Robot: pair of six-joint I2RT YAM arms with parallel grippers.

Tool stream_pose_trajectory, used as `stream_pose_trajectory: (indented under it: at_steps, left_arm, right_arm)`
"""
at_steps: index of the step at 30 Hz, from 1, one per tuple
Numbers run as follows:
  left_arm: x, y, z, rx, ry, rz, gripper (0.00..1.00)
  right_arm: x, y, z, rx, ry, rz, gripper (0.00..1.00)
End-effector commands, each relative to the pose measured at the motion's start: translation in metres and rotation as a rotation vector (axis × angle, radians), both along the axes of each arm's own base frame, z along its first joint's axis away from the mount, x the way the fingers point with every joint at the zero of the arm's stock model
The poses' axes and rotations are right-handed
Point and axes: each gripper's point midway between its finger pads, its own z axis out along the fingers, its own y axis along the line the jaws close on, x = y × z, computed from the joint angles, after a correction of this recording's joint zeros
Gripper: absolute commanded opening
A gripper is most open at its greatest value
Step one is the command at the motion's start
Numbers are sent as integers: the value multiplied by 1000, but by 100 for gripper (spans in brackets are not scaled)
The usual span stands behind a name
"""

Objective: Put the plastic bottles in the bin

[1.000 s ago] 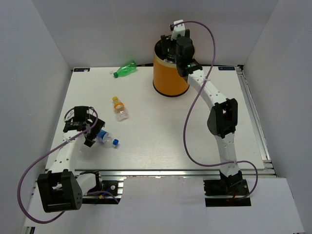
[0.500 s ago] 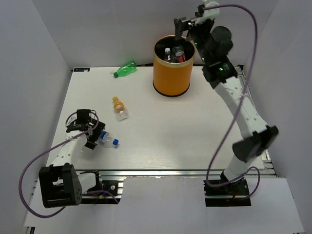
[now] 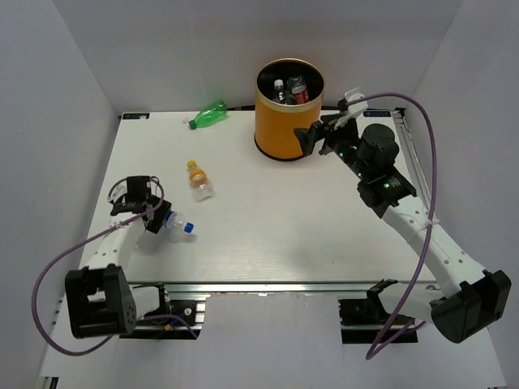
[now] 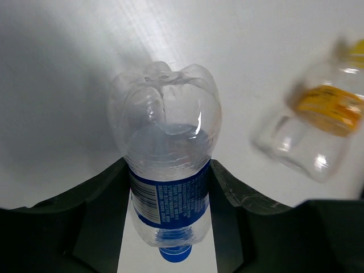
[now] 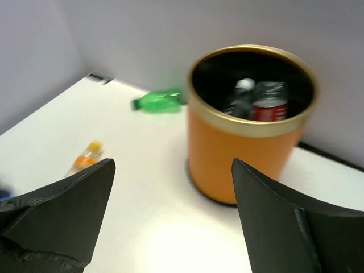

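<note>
A blue-capped, blue-labelled bottle (image 3: 175,227) (image 4: 165,125) lies on its side near the table's left edge. My left gripper (image 3: 154,219) (image 4: 168,165) is shut on it, both fingers pressed against the label. The orange bin (image 3: 280,134) (image 5: 239,165) stands at the back centre with a red-labelled bottle (image 3: 298,91) (image 5: 270,105) and others inside. My right gripper (image 3: 312,139) (image 5: 173,165) hangs open and empty just right of the bin. A green bottle (image 3: 211,114) (image 5: 159,101) lies at the back edge. An orange-capped bottle (image 3: 199,180) (image 4: 318,125) (image 5: 85,159) lies left of centre.
White walls close the table (image 3: 268,219) at the back and both sides. An aluminium rail (image 3: 284,285) runs along the near edge between the arm bases. Purple cables (image 3: 422,121) loop off both arms.
The left gripper has closed on the blue-capped bottle. The right arm has swung from above the bin to its right side, its jaws still open.
</note>
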Motion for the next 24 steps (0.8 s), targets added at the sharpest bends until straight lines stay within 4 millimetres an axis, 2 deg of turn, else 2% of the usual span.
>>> stream_pose_trajectory:
  at_steps: [1,2,3,4,5,6,7,8,9,11,13,16,17,18,22,24]
  left_arm:
    - [40,-8,76,60,-293,-158,26]
    - [44,-29,103,36,-406,-291,23]
    - [47,-55,120,-5,-490,-406,21]
    - [56,-75,149,12,-630,-540,16]
    - [44,-119,170,-91,-724,-739,16]
    - [38,-153,195,-111,-832,-900,13]
    - [31,-171,205,-117,-873,-1002,12]
    - [24,-189,213,-129,-896,-1081,10]
    - [13,-216,223,-134,-924,-1175,9]
    - [10,-234,223,-101,-920,-1209,1]
    - [21,-232,227,-86,-914,-1133,0]
    - [25,-242,233,-131,-935,-1105,0]
    - [21,-249,233,-149,-933,-1112,0]
    - [21,-253,241,-142,-977,-1112,0]
    - [22,-252,235,-134,-967,-1053,0]
    - [19,-254,237,-144,-971,-1057,0]
  right_arm:
    - [-40,25,10,46,1,227,89]
    - [-57,41,1,33,17,364,89]
    - [-62,49,-8,29,20,420,89]
    - [-65,54,-13,37,32,458,89]
    - [-66,61,-23,69,97,492,89]
    - [-66,67,-29,85,140,512,89]
    - [-68,72,-36,91,174,547,89]
    - [-82,84,-50,82,223,663,89]
    - [-92,92,-52,101,234,733,90]
    - [-118,107,-80,88,305,870,89]
    - [-129,116,-94,75,323,902,89]
    - [-140,137,-116,53,375,885,89]
    - [-139,140,-119,52,382,867,89]
    - [-138,143,-122,53,387,844,89]
    - [-133,160,-128,101,378,764,89]
    - [-127,163,-117,133,349,744,89]
